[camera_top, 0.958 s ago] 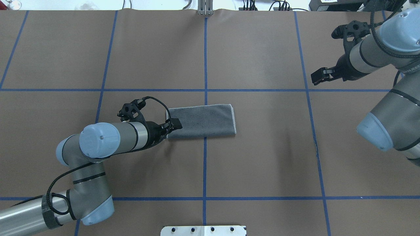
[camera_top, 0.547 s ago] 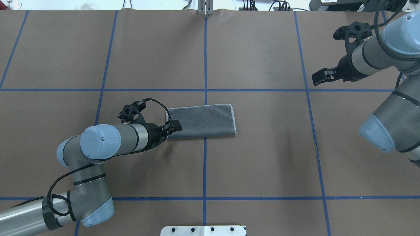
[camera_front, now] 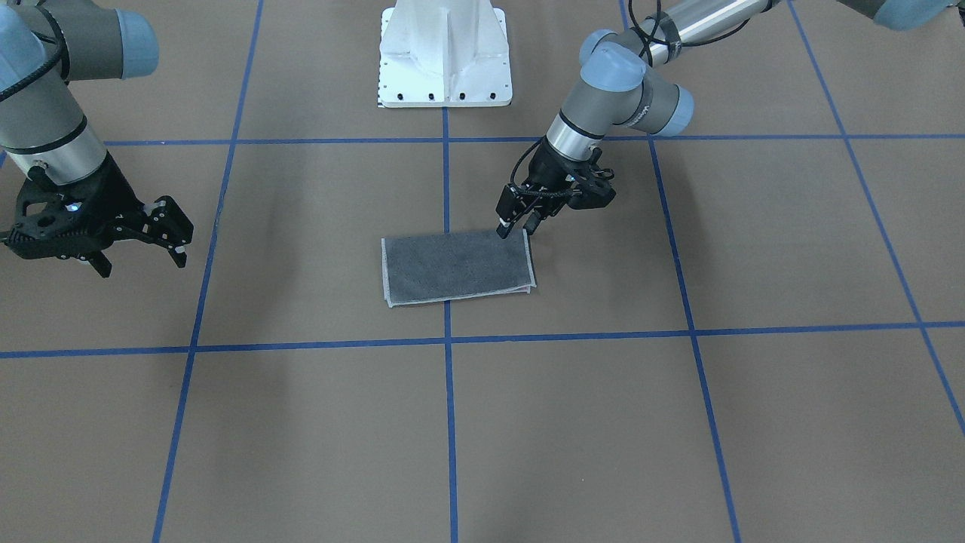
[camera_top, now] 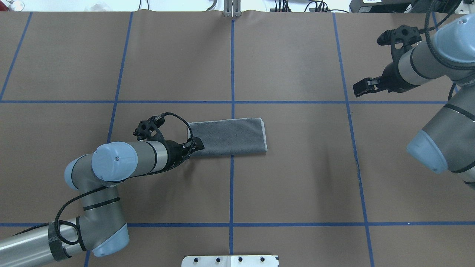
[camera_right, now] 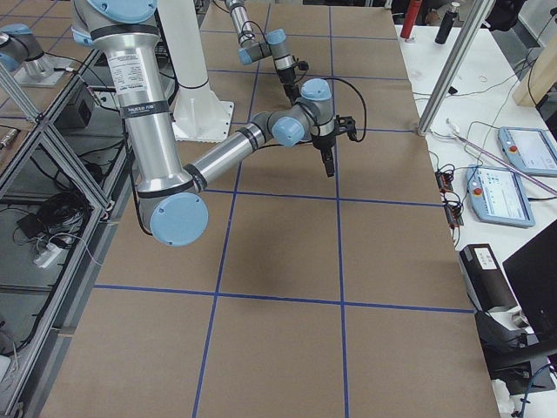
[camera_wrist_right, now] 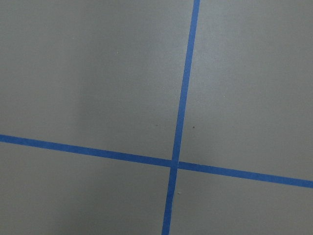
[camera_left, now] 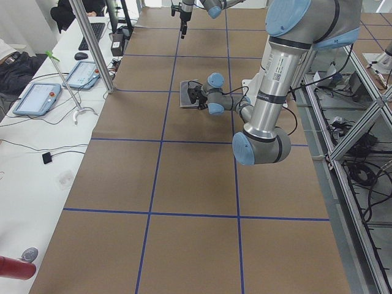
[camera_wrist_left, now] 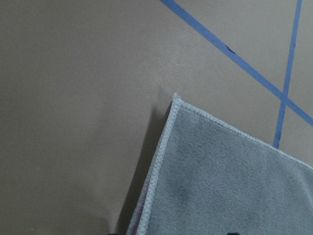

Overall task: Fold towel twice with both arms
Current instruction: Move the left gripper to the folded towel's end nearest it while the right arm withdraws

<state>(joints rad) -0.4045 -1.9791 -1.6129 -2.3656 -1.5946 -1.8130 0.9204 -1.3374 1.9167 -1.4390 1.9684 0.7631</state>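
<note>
The left gripper (camera_front: 516, 228) is down low at one corner of the towel (camera_top: 228, 137), the corner nearest the robot on its left side. Its two black fingers stand slightly parted, one on either side of that corner, and nothing is pinched between them as far as I can see. From the fingertips the towel runs away toward the right arm's side. It is a long dark grey rectangle lying flat on the brown table (camera_top: 297, 185), folded over, with layered edges showing along its far long side. The left wrist camera looks straight onto a corner with its light stitched edging (camera_wrist_left: 161, 161).

The right gripper (camera_front: 139, 256) hangs well apart from the towel, off past its far short end. Its fingers are spread wide and hold nothing. Beneath it is bare table where two strips of blue tape (camera_wrist_right: 182, 112) cross.
</note>
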